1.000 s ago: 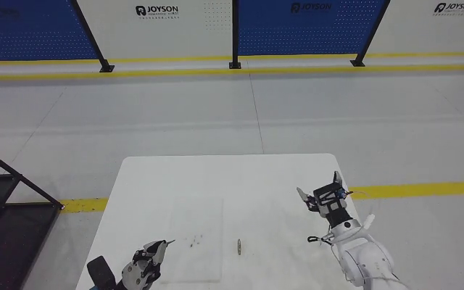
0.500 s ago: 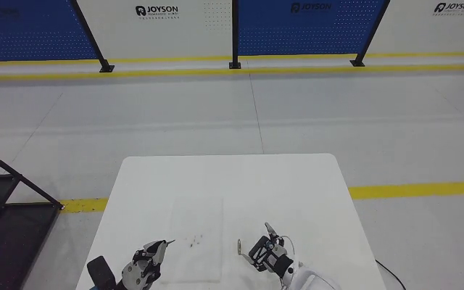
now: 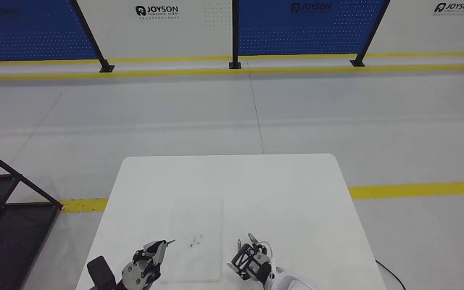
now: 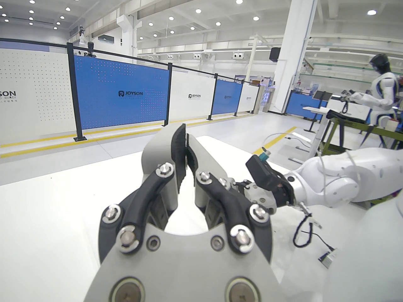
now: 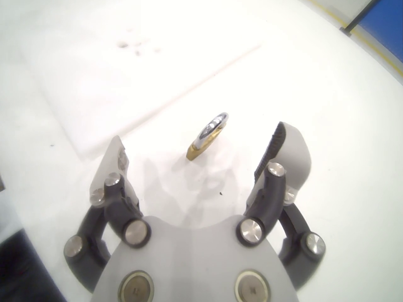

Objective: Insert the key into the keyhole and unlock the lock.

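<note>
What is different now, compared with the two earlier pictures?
The right gripper swung from the right edge of the table inward and toward the robot, to the lock; its jaws are open, nothing gripped. The left gripper, jaws shut, and the lock stayed put.

One brass padlock (image 5: 207, 140), one white mat (image 5: 104, 64), one white table (image 3: 290, 185), one left gripper (image 4: 185, 142), one right gripper (image 5: 199, 134) — two in all.
</note>
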You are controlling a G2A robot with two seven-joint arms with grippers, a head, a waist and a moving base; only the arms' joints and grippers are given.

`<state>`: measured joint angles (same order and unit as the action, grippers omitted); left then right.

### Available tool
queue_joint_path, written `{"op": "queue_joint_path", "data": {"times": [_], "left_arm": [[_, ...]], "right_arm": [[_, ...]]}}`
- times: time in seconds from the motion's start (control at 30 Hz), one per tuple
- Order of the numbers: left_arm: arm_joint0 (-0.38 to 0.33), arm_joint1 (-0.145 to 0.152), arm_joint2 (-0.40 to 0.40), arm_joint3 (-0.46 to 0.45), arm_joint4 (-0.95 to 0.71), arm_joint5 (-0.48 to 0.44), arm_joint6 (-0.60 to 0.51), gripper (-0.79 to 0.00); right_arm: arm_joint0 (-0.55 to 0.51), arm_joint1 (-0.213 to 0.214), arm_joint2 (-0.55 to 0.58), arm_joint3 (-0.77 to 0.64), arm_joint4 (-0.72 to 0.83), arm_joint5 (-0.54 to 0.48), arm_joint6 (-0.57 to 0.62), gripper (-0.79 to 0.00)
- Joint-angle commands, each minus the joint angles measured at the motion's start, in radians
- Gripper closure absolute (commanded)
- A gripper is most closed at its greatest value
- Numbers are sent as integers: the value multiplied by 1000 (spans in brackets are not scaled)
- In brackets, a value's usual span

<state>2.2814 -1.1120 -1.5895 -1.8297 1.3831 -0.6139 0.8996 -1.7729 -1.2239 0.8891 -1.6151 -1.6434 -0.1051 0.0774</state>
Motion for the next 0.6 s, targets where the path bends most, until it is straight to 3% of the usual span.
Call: {"op": "queue_joint_path", "data": {"times": [0.0, 0.07, 0.47, 0.53, 0.57], "left_arm": [[0, 0, 0, 0, 0, 0, 0, 0], [0, 0, 0, 0, 0, 0, 0, 0], [0, 0, 0, 0, 0, 0, 0, 0], [0, 0, 0, 0, 0, 0, 0, 0], [0, 0, 0, 0, 0, 0, 0, 0]], "right_arm": [[9, -3, -7, 11, 6, 9, -1, -440], [15, -6, -9, 20, 21, 23, -3, -382], [42, -12, -22, 51, 39, 43, 9, -259], [44, -12, -23, 53, 40, 41, 13, -188], [46, -12, -23, 54, 40, 43, 16, -117]]}}
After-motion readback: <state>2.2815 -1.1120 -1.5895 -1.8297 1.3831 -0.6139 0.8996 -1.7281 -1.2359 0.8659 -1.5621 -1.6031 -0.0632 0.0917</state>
